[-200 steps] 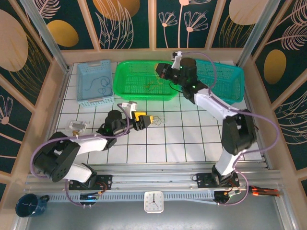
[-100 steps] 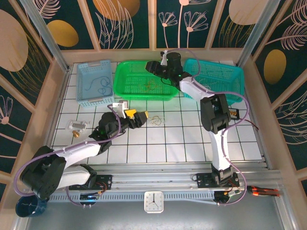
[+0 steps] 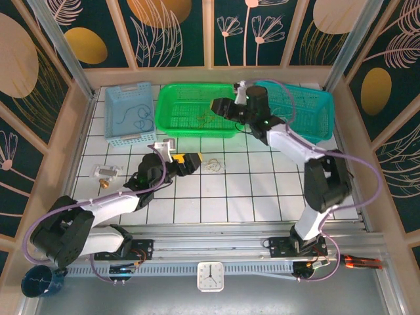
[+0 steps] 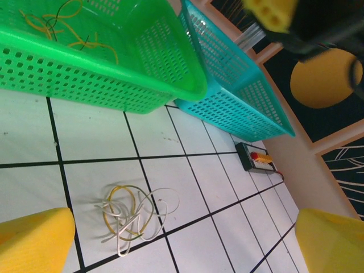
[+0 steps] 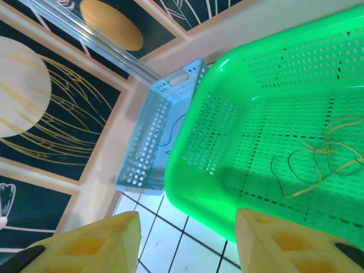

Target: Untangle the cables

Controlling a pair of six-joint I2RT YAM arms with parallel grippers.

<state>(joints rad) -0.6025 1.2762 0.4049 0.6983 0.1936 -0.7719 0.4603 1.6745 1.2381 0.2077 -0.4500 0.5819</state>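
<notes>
Nearest, the left claw gapes wide and empty beside a knot of whitish and yellow cables not yet untangled on the counter; beyond, gold strands lie in the green basket below the half-open, empty right claw.

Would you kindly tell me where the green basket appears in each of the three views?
Top external: green basket at upper centre.
Left wrist: basket at upper left, its side wall facing the camera.
Right wrist: basket across the right, seen from above.
Shared landmark: tan-gold cables lying inside it.
</notes>
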